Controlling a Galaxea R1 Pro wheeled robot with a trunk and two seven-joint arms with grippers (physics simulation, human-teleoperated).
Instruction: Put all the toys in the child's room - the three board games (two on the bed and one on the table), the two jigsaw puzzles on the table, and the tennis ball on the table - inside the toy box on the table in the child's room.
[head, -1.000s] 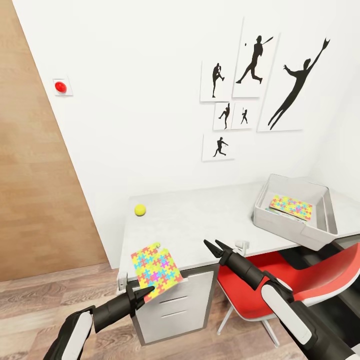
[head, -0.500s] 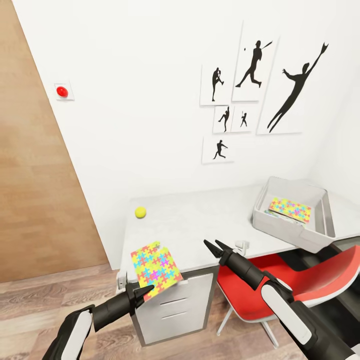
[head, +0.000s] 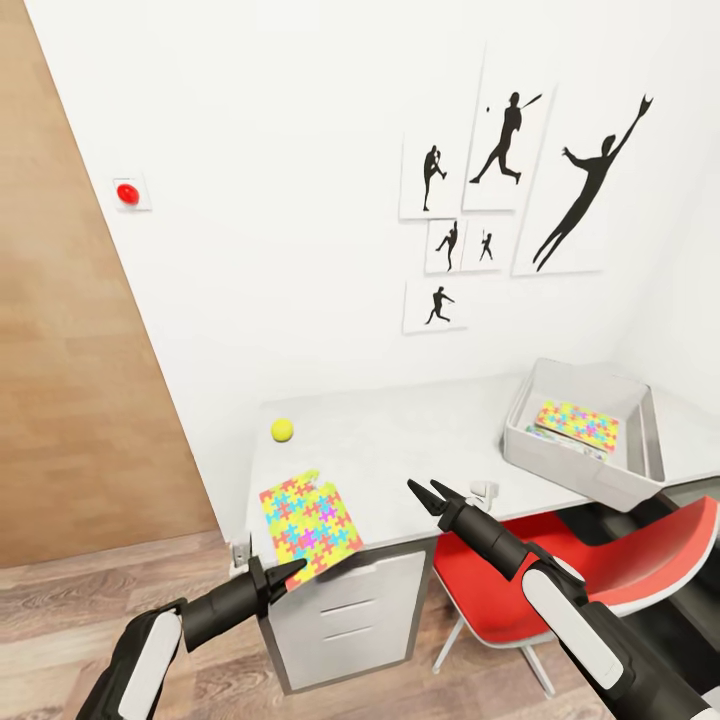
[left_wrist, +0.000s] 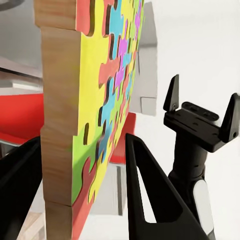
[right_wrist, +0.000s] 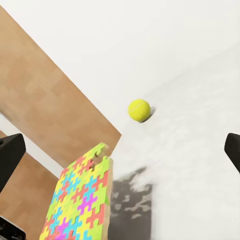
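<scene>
Low in the frame's left, the left tool (head: 283, 578) grips the jigsaw puzzle (head: 309, 522), now lifted slightly higher off the desk (head: 420, 450); the right tool (head: 424, 490) hangs open. Toy box (head: 560, 475) next.

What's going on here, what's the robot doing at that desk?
It's tidying toys into the toy box. The left gripper is shut on a jigsaw puzzle, holding it tilted above the near corner of the table. The right gripper is open and empty. Another puzzle already lies in the box, and the tennis ball sits on the table.
</scene>
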